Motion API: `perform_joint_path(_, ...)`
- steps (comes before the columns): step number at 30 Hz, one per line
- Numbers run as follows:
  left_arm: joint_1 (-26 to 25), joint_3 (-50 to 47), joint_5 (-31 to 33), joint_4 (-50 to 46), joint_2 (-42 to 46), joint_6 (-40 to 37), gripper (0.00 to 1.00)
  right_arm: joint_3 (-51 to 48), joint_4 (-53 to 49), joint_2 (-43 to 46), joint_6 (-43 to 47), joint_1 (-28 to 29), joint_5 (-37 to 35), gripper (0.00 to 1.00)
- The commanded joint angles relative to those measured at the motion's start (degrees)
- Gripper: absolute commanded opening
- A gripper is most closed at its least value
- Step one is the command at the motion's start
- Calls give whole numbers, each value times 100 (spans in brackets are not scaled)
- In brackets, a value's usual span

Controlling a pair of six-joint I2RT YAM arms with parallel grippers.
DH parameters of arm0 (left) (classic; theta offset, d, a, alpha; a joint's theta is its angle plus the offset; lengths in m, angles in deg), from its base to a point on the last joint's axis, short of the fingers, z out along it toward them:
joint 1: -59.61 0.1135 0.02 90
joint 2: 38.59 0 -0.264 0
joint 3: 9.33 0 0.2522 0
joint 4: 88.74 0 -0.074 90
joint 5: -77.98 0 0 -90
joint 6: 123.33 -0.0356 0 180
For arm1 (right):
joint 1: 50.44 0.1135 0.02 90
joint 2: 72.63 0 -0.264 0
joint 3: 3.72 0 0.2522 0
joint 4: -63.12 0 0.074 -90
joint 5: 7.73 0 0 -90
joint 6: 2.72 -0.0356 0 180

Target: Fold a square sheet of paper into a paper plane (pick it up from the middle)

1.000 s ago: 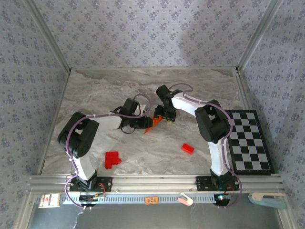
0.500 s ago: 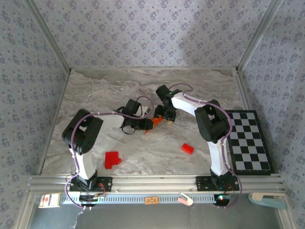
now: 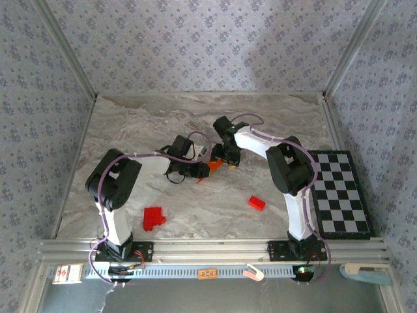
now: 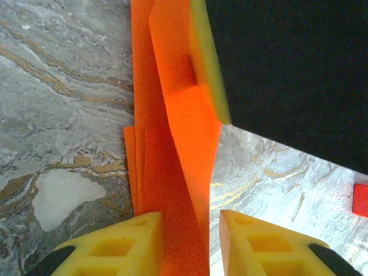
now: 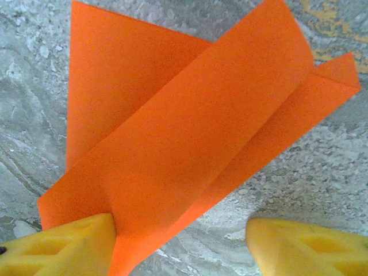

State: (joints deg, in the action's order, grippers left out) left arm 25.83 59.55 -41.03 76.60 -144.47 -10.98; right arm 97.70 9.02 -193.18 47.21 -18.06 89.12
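Observation:
The square sheet of paper lies mid-table as a bright orange folded strip with layered flaps. In the left wrist view the paper runs up between my left gripper's yellow fingers. The left finger touches it, a strip of marble shows before the right finger, and the jaws stand partly open. My right gripper is open wide, its left fingertip against the paper's lower edge and the other over bare marble. Its yellow pad rests on a raised flap. In the top view the left gripper and right gripper meet at the paper.
Red blocks lie near the front: a cluster at the left and a single one at the right, the latter also at the edge of the left wrist view as a red block. A chequered board lies along the right side.
The left arm has shifted a little to the right; less of the paper's lower tip shows. The right arm has stayed put.

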Motion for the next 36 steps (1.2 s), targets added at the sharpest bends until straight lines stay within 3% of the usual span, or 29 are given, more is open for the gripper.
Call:
perform_joint_path(1, -19, 41, 166, -339, -266, -222, 31, -324, -9, -715, 16, -124, -272, 68)
perform_joint_path(22, 327, 47, -428, -204, -582, 408, 19, -463, 121, -701, -1, -215, -59, 67)
perform_joint_path(36, 339, 167, -369, -476, -729, 498, 13, -438, 338, -294, 360, -316, 208, 72)
